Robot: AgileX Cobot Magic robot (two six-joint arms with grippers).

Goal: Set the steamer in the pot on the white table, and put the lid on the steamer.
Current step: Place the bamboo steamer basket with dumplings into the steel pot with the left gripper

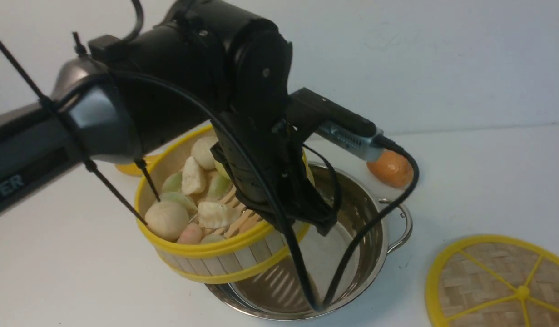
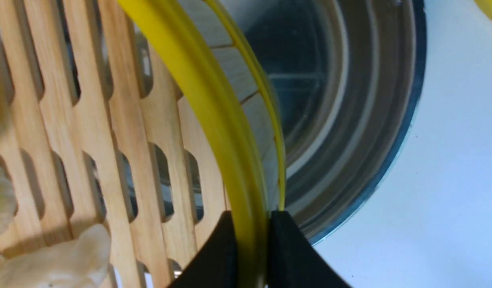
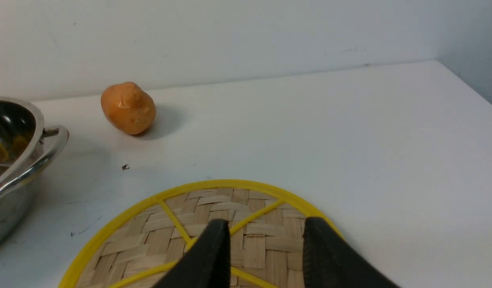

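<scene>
Overhead, the left arm enters the front view from the left, runs forward and bends down at the wrist, so the left end effector (image 2: 251, 240) points down at the steamer (image 1: 215, 249). Its two black fingers (image 2: 287, 248) are nearly closed, pinching the yellow top rim on the pot-facing side: one finger inside the basket, one outside.

Steamer: held tilted, with the gripped side higher and the side nearest the camera lower. It overlaps the left part of the pot (image 1: 368, 213). Whether its base touches the pot's rim, I cannot tell. Pale buns (image 1: 167, 220) lie bunched on the slatted floor, away from the grip.

Pot: stands on the white bench (image 1: 479, 181), with one wire handle showing on its right.

Right arm: not visible in the front view. Its wrist camera shows the right end effector (image 3: 265, 232) well above the bench, pointing nearly level, fingers spread apart with nothing between them. They are not touching the weave.

Lid: flat on the bench, right of the pot and apart from it.

Orange lump (image 3: 128, 107): on the bench behind the pot, near the back edge.
</scene>
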